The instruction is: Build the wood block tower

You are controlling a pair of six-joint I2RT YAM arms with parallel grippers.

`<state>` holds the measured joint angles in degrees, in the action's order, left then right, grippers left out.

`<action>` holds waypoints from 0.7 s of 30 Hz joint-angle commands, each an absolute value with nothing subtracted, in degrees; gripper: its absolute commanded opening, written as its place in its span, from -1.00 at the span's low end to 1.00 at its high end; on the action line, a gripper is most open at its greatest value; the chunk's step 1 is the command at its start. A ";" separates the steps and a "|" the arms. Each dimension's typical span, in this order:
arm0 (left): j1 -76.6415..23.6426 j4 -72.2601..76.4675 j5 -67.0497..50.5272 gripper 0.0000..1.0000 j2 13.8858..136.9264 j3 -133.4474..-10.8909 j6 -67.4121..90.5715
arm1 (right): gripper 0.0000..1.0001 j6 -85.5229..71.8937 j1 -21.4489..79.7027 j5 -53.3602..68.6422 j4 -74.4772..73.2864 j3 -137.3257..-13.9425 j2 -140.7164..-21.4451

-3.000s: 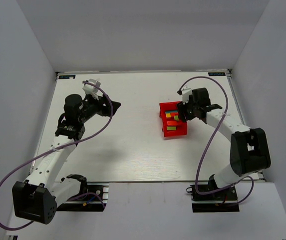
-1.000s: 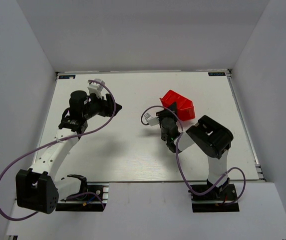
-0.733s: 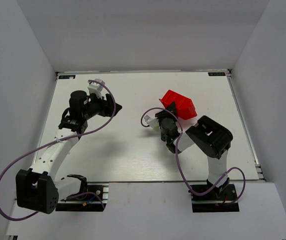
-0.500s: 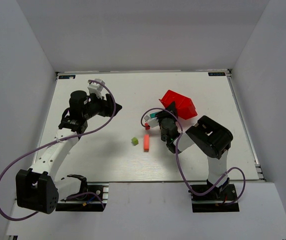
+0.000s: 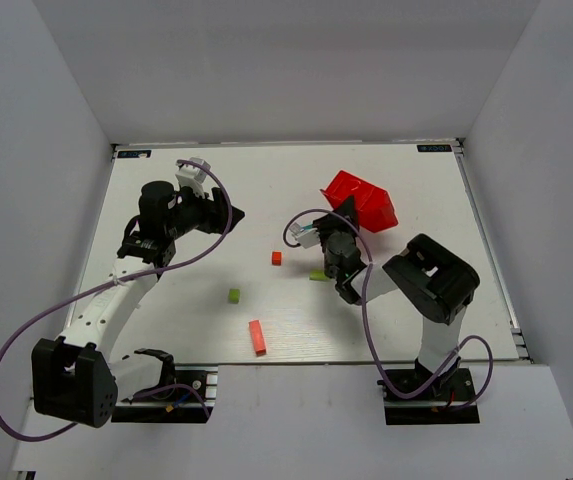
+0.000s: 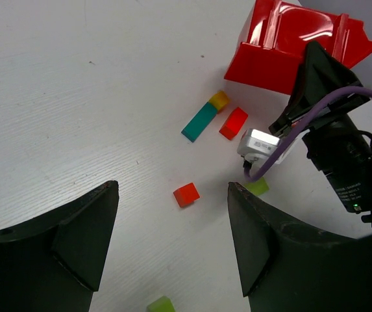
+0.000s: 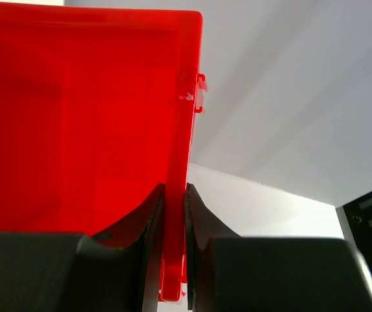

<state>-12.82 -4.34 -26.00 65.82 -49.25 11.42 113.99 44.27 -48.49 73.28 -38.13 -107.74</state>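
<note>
the white table (image 5: pixel 266 180) sits in a grey-walled booth, and no tower stands on it yet. the wood blocks (image 6: pixel 186 194) lie loose on the side of the red tray (image 5: pixel 364 198) that faces the arm bases. the right claw (image 7: pixel 174 201) is pinched tight on one wall of that tray, which hangs tilted off the table. the left claw (image 5: pixel 228 214) hangs with its fingers apart and nothing between them, well away from the tray.

here is the trouble you should expect. the tray is held by one thin wall, so it could twist or slip if you swing it fast. dropped among the blocks, it would scatter them. the blocks are small and lie at odd angles, so a claw coming down off-centre will nudge one away rather than take it. the red bar (image 5: pixel 257 337) lies farthest from the tray, near the table's front edge, and a push could send it off.

just below the tray lie a teal bar (image 6: pixel 199 122), a yellow cube (image 6: pixel 219 99) at its end and a red block (image 6: pixel 234 123) beside it. a red cube (image 5: pixel 276 258) and a green block (image 5: pixel 234 295) lie further out. another green piece (image 5: pixel 318 275) lies by the right arm's black wrist (image 6: pixel 348 175), perhaps partly under it; the view is too tight to be sure. that wrist stands beside the blocks nearest the tray.
</note>
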 commanded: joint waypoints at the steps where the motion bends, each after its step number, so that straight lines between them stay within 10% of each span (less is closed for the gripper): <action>1: -12.66 -4.83 -26.89 0.55 65.83 -51.42 11.07 | -1.00 115.14 43.24 -48.78 108.11 -40.25 -104.15; 14: -12.66 -4.83 -26.37 0.55 65.83 -51.42 11.07 | -1.00 91.70 36.04 -53.61 88.01 -41.39 -92.91; 21: -12.66 -4.83 -26.89 0.55 66.35 -51.42 11.07 | -1.00 33.47 26.21 -40.13 6.32 -60.45 -83.24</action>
